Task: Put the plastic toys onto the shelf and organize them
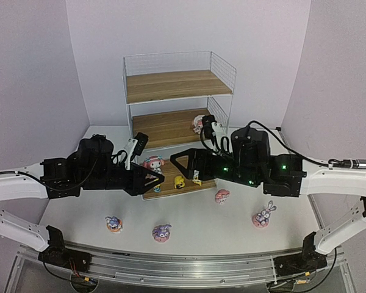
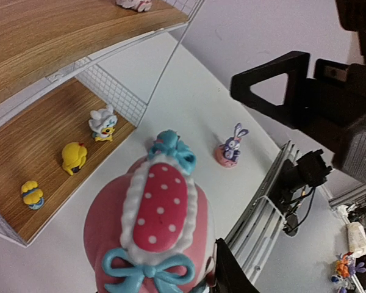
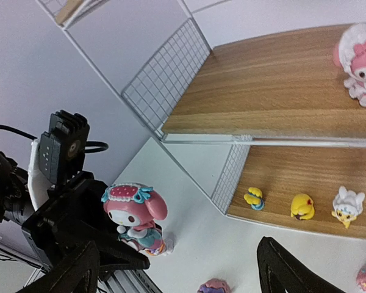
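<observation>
With the left tool [image 1: 155, 173] clamped on a pink toy [image 1: 154, 163] before the shelf [image 1: 171, 85] and the right tool [image 3: 180, 259] spread apart, it looked best carried upright toward 1 o'clock, set beside the pink one [image 1: 198, 124] on the middle board [image 1: 161, 128].

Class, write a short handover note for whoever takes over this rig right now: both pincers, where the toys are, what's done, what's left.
Left pincer: shut on a pink-and-white toy beside the bottom board.
Right pincer: open, empty.
Done: three yellow toys on the bottom board, one pink-and-white figure on the middle board.
Left: shelve the held toy, then the loose pink toy and three purple bunnies from the table.
</observation>
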Controlling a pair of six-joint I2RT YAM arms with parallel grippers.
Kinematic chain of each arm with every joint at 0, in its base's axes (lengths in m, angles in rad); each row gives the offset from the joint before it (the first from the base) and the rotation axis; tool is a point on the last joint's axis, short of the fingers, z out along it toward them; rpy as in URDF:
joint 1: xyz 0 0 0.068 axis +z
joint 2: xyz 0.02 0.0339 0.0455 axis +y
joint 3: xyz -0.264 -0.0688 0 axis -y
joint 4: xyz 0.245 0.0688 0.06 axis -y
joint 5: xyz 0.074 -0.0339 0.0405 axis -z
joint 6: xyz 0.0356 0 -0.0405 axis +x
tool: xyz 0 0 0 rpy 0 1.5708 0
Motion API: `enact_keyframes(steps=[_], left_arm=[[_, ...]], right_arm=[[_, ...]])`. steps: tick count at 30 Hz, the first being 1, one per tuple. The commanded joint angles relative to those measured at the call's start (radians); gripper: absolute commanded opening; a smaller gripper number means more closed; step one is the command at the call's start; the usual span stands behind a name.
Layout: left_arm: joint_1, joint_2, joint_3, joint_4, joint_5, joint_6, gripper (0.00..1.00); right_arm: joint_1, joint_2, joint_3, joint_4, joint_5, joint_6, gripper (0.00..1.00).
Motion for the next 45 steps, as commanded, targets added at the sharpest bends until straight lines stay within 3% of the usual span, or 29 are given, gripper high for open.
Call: enact_keyframes(steps=[1,12,21,27,34,37,42,44,45], left_arm=[[-0.004,0.074,0.115,-0.079,-0.064,0.160,0.00],[-0.013,0.123,0.160,-0.044,0.061,0.202,0.00],[-0.015,0.120,0.155,-0.023,0.113,0.211,0.00],[-0.015,0.120,0.173,-0.033,0.062,0.195,0.00],[-0.015,0.155,0.218,-0.090,-0.057,0.176,0.00],[-0.015,0.176,0.237,-0.101,-0.066,0.180,0.00],[-0.015,0.190,0.254,-0.108,-0.099,0.170,0.00],[-0.015,0.184,0.252,-0.107,-0.106,0.168,0.16],[-0.015,0.180,0.248,-0.104,-0.108,0.165,0.29]], right_arm=[[0.004,0.068,0.105,-0.112,0.021,0.081,0.85],[0.004,0.224,0.222,-0.144,-0.054,0.061,0.80],[0.003,0.269,0.258,-0.143,-0.259,-0.017,0.78],[0.003,0.261,0.239,-0.174,-0.176,0.058,0.63],[0.003,0.264,0.245,-0.245,-0.107,0.093,0.60],[0.003,0.280,0.260,-0.254,-0.105,0.090,0.48],[0.003,0.277,0.260,-0.259,-0.080,0.090,0.10],[0.003,0.262,0.257,-0.259,-0.057,0.079,0.06],[0.003,0.254,0.255,-0.258,-0.046,0.073,0.05]])
